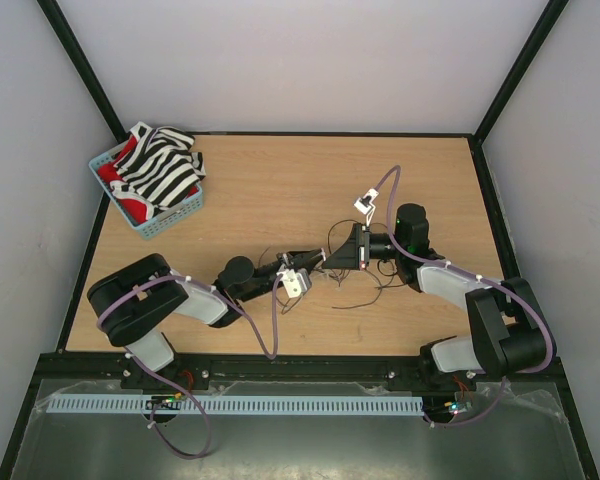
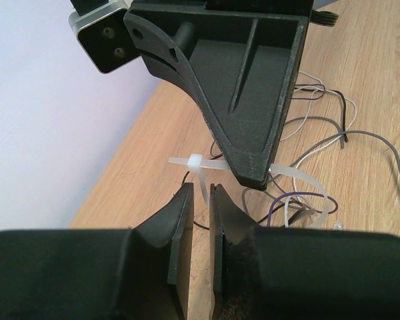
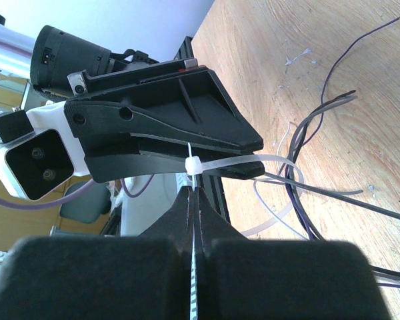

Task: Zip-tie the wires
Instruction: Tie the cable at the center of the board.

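Observation:
A white zip tie [image 3: 194, 165] is looped round the wires [image 3: 300, 200], thin dark, grey and purple strands lying on the wooden table [image 1: 280, 190]. My right gripper [image 3: 194, 193] is shut on the tie's ribbed tail, just below the tie's head. My left gripper [image 2: 201, 189] faces it at table centre. Its jaws stand narrowly apart, with the tie's strap [image 2: 204, 187] passing between them without being pinched. In the top view the left gripper [image 1: 315, 260] and the right gripper [image 1: 330, 262] meet tip to tip, and the wires [image 1: 365, 290] spread to the right.
A blue basket [image 1: 170, 228] holding striped black-and-white cloth [image 1: 160, 170] and a red item stands at the table's back left. Grey walls close in on the left, back and right. A metal rail runs along the near edge.

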